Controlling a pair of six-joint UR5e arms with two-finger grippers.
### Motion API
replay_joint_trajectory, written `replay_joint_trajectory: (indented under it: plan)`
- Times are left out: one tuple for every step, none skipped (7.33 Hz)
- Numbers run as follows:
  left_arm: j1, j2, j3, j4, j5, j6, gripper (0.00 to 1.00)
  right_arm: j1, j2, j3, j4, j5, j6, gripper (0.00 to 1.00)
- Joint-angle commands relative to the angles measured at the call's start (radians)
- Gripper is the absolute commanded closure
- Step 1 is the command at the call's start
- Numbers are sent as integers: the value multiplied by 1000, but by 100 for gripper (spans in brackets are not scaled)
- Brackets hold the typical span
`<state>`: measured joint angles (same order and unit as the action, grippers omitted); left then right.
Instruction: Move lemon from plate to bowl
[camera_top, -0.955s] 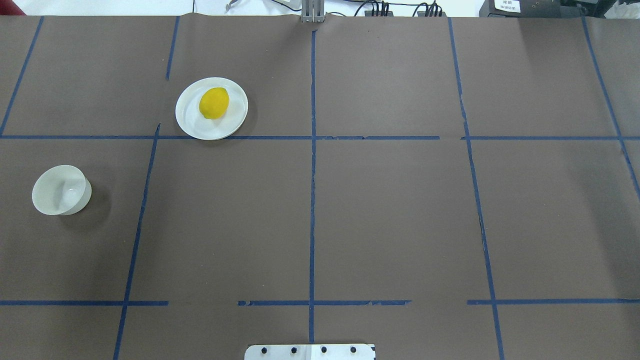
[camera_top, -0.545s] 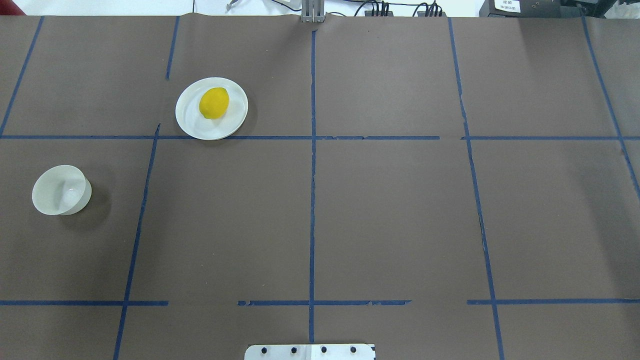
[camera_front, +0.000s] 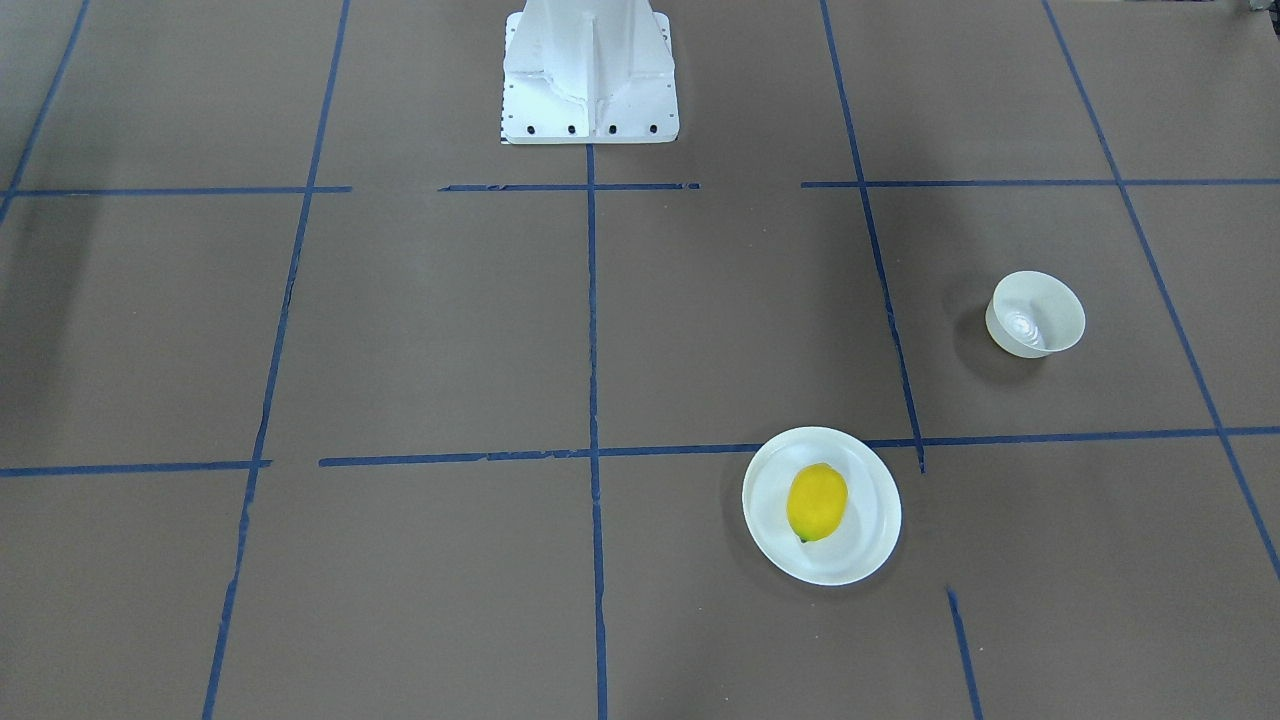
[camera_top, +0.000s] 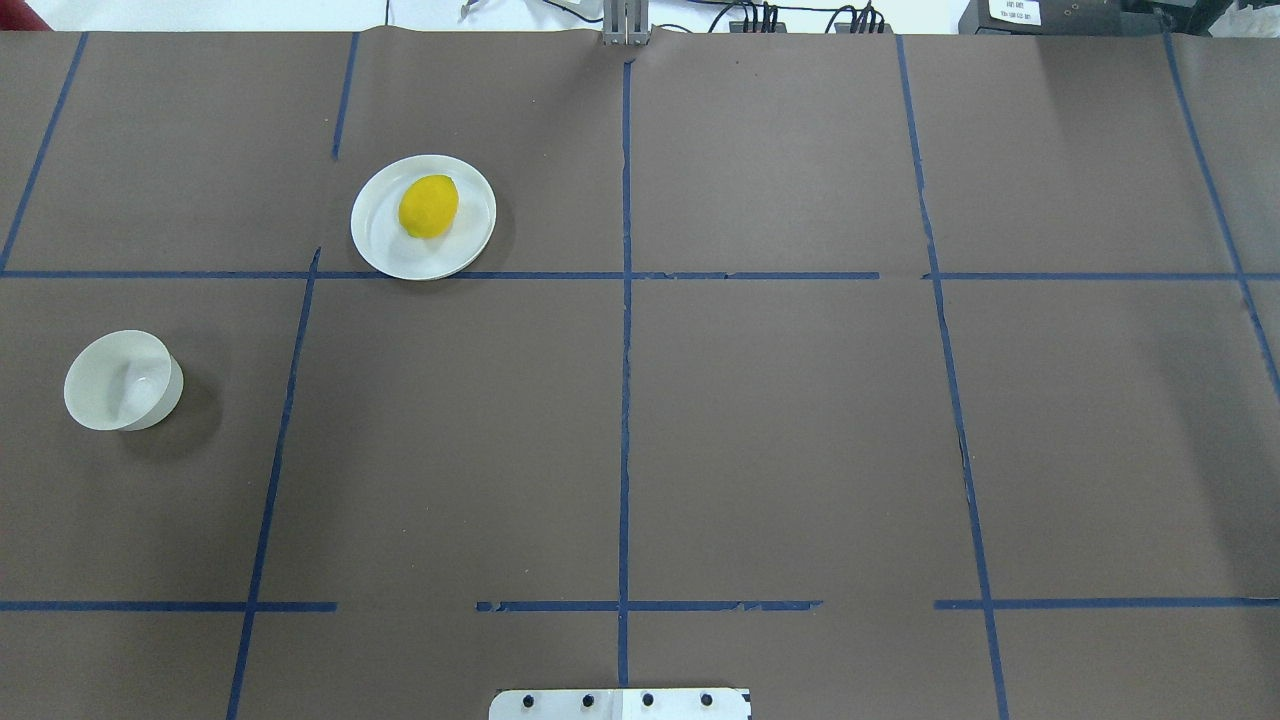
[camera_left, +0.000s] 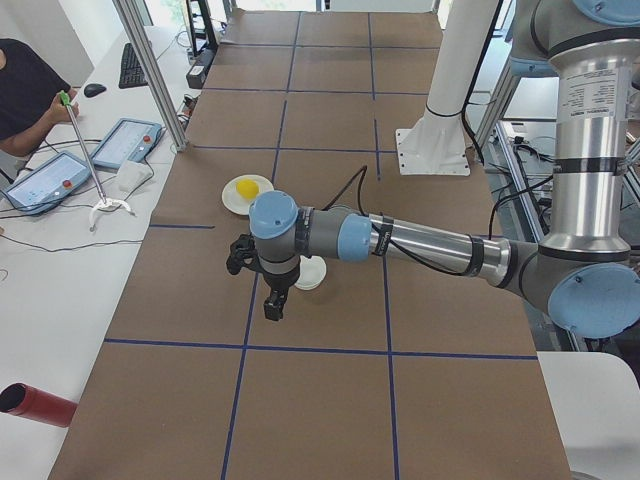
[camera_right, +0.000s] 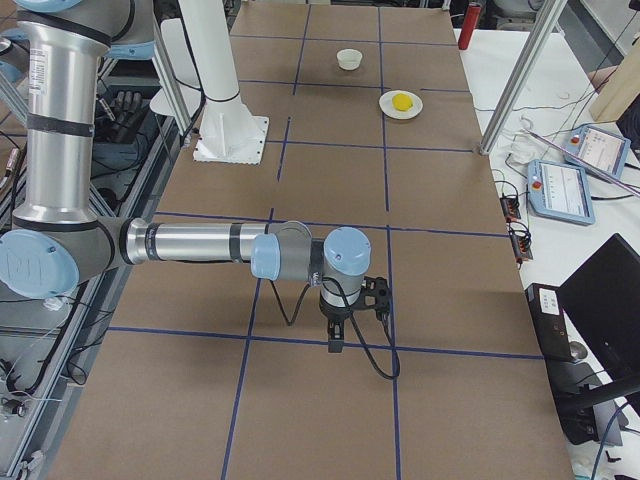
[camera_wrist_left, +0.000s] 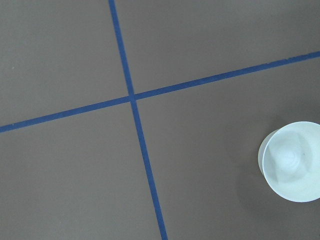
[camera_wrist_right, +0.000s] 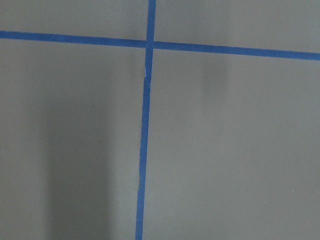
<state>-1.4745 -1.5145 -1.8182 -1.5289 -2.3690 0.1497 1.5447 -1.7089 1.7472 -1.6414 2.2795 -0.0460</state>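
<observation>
The yellow lemon (camera_top: 428, 206) lies on the flat white plate (camera_top: 385, 250) at the far left-centre of the table; both show in the front view too, the lemon (camera_front: 816, 502) on the plate (camera_front: 862, 558). The small deep white bowl (camera_top: 120, 380) stands empty at the left, nearer the robot. The left gripper (camera_left: 272, 310) hangs over the table beside the bowl (camera_left: 312, 274), which sits at the lower right of the left wrist view (camera_wrist_left: 292, 161). The right gripper (camera_right: 335, 345) hangs over bare table far from the plate (camera_right: 387, 104). I cannot tell whether either is open or shut.
Brown paper with blue tape lines covers the table. The robot's white base (camera_front: 590, 70) stands at the near middle edge. An operator and tablets (camera_left: 125, 140) are on a side table beyond the long edge. A metal frame post (camera_left: 150, 70) stands near the plate.
</observation>
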Motion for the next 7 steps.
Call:
replay_joint_trajectory:
  plan:
    - [164, -15, -10, -97, -13, -28, 0, 0, 2, 0, 0, 0, 0, 0]
    - [196, -79, -24, -112, -74, -138, 0, 0, 0, 0, 0, 0, 0, 0]
    - [267, -160, -36, -126, -70, -244, 0, 0, 0, 0, 0, 0, 0, 0]
    - [345, -267, -21, -128, -65, -353, 1, 0, 0, 0, 0, 0, 0, 0]
    - [399, -352, 11, -128, -59, -381, 1, 0, 0, 0, 0, 0, 0, 0]
    - [425, -463, 110, -128, -61, -384, 1, 0, 0, 0, 0, 0, 0, 0]
    - [466, -563, 232, -128, -59, -387, 1, 0, 0, 0, 0, 0, 0, 0]
